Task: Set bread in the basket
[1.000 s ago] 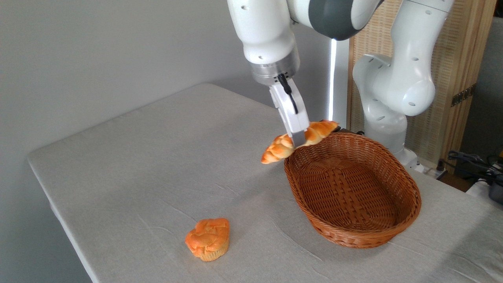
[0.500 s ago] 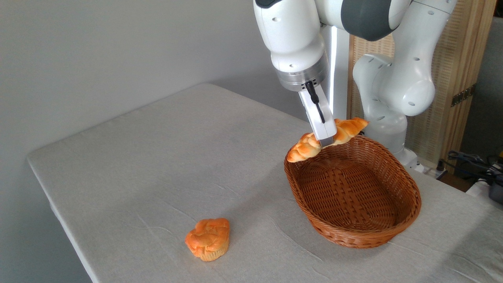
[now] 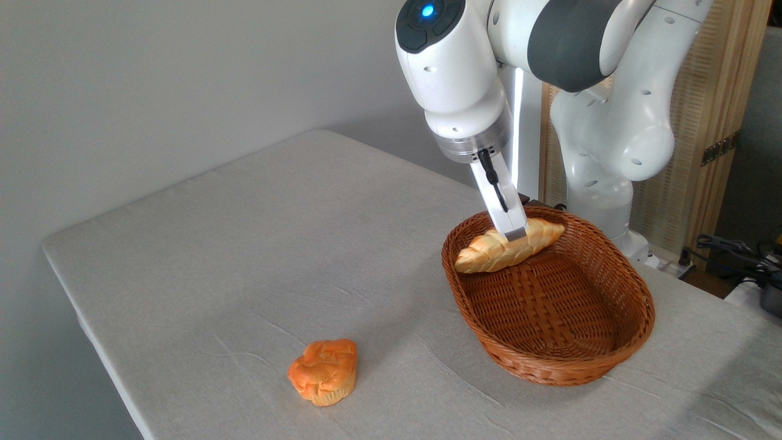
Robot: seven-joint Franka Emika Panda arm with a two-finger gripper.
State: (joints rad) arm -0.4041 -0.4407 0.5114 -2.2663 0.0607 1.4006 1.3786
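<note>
Bread [image 3: 498, 250] inside basket [image 3: 568, 366] far end; bun [image 3: 324, 371] left, on table [image 3: 244, 244].

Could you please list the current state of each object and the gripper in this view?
Braided bread loaf: released by the gripper, tilted, low inside the basket's far end.
Wicker basket: upright on the table, otherwise empty.
Muffin-shaped bun: resting on the table, untouched.
Gripper: part open at the loaf.

bread [image 3: 496, 252]: braided golden loaf, tilted, right end higher, inside the far end of the basket, released by claw [image 3: 517, 234] | basket [image 3: 611, 360]: oval reddish-brown wicker, upright on counter [image 3: 244, 256]
</note>
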